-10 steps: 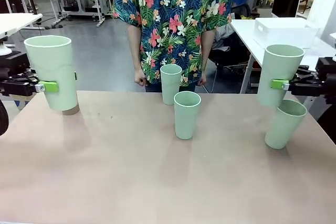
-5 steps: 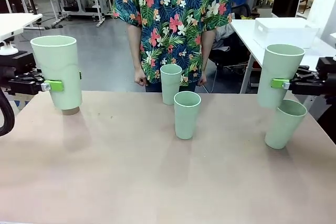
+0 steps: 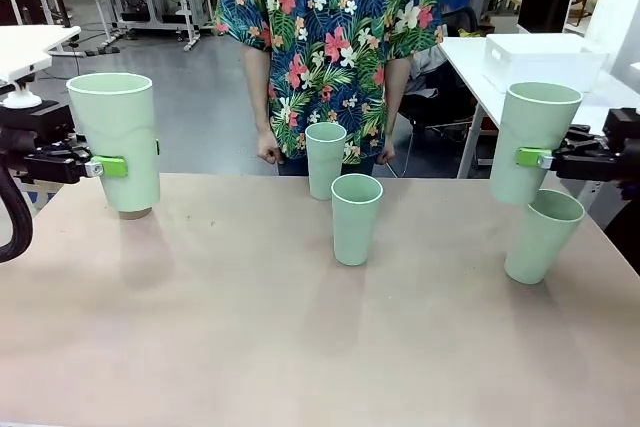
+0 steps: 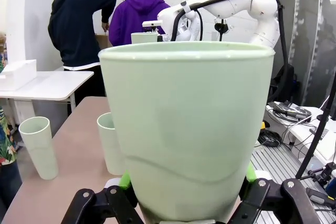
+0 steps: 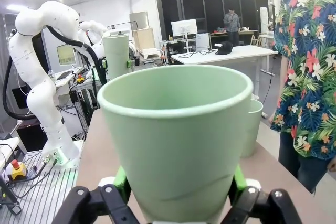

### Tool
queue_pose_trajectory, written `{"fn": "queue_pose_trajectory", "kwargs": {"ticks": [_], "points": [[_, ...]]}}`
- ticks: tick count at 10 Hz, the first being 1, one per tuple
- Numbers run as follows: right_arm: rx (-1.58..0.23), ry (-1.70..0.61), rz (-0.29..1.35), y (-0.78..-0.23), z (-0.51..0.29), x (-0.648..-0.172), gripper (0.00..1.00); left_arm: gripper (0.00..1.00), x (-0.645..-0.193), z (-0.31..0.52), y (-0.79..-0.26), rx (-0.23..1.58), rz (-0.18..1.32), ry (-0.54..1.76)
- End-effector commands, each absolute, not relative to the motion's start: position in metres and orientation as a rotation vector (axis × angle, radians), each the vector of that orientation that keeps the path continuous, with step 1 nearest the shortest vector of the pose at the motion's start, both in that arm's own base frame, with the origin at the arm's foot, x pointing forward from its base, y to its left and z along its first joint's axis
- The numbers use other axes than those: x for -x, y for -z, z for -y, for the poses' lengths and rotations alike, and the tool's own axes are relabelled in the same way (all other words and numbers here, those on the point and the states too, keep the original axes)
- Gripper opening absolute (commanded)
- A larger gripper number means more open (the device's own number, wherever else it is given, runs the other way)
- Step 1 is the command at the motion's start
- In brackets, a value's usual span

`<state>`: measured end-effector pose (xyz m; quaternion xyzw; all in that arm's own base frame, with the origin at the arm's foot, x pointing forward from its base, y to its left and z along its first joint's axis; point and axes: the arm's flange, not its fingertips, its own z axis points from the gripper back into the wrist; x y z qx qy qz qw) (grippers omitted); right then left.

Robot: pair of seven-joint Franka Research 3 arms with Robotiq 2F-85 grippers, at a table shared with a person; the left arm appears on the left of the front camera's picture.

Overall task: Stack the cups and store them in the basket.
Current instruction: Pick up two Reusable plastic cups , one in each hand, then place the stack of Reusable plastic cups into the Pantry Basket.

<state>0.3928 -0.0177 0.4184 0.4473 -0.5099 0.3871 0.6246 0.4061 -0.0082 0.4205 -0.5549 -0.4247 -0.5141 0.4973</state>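
Note:
My left gripper point(image 3: 114, 166) is shut on a mint green cup point(image 3: 113, 137) held upright at the table's far left, its lower end over a tan-brown cup point(image 3: 133, 213) whose base shows beneath it. In the left wrist view this cup point(image 4: 186, 129) sits between the green pads of the gripper point(image 4: 186, 205). My right gripper point(image 3: 531, 158) is shut on another mint cup point(image 3: 535, 137) at the far right, above an upright mint cup point(image 3: 543, 237). The right wrist view shows that cup point(image 5: 178, 129) in the gripper point(image 5: 178, 200). Two more mint cups point(image 3: 325, 159) point(image 3: 356, 218) stand mid-table. The white basket point(image 3: 545, 59) sits on a side table at the back right.
A person in a flowered shirt point(image 3: 330, 37) stands at the far edge behind the middle cups, hands down. The near half of the brown table point(image 3: 300, 347) is bare. White tables stand to the left and right.
My left gripper has moved to the right with its cup, which is still upright over the tan-brown cup. The right arm and the other cups have not moved.

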Motion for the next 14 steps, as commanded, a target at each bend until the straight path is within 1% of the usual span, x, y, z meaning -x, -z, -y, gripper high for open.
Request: {"fn": "queue_pose_trajectory", "kwargs": {"ticks": [1,14], "points": [[-1.021,-0.898,1.172,-0.4205,0.0185,-0.3957,0.87,0.84,-0.4050,0.0084,-0.4242,1.347,1.034,1.250],[-1.021,-0.898,1.172,-0.4205,0.0185,-0.3957,0.87,0.84,-0.4050,0.0084,-0.4242,1.347,1.034,1.250]]}}
